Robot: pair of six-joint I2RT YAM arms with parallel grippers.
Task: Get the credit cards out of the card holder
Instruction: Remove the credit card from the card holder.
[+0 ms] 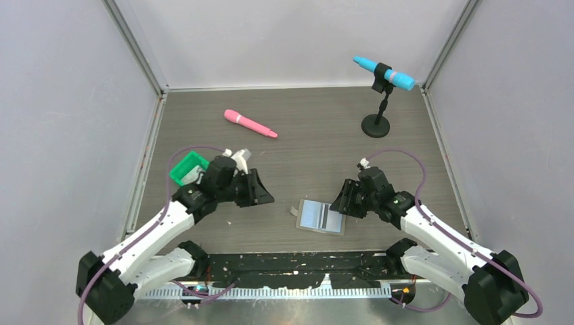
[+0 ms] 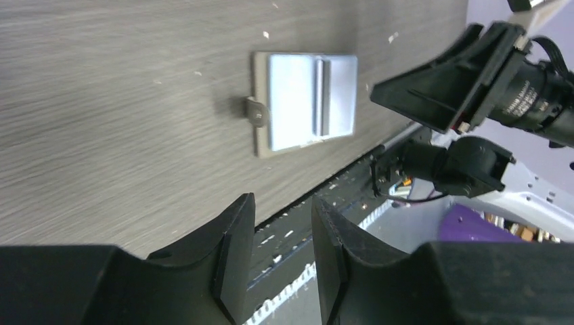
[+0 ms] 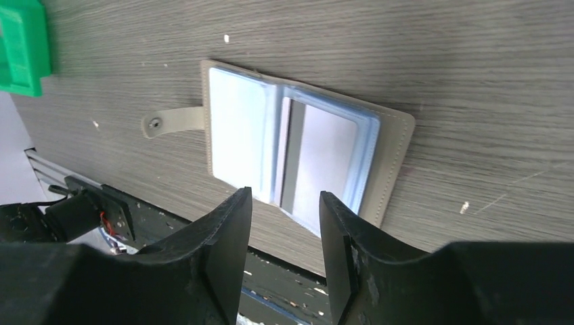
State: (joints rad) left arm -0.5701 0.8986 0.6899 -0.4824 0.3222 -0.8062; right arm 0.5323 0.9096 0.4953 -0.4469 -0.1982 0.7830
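Partly done, to judge by the layout. Lying open and flat near the middle of the table's (image 1: 298,112) near edge, the card holder (image 1: 322,217), strap tab on its left side, pale blue pockets facing up. Showing through the right-hand pocket in the right wrist view, at least one of the credit cards (image 3: 328,159), pale whitish-grey beside a darker strip; impossible to count any others behind the plastic. No card visible loose on the table, none between any fingers, but one made out in the green tray (image 1: 188,167) by the left edge. Left to do, by this reading, whatever is still in the holder: pinching a card's edge, sliding it clear of its pocket, setting it down, repeating for the rest. Close at the holder's right side and low over it, the right gripper (image 3: 285,200): jaws partly apart, well short of wide, nothing clamped between them, only pocket and card showing through the gap; impossible to tell whether the tips touch the plastic. Off to the holder's left, near but not touching it, the left gripper (image 2: 283,203): jaws likewise partly apart, empty, held above the table.
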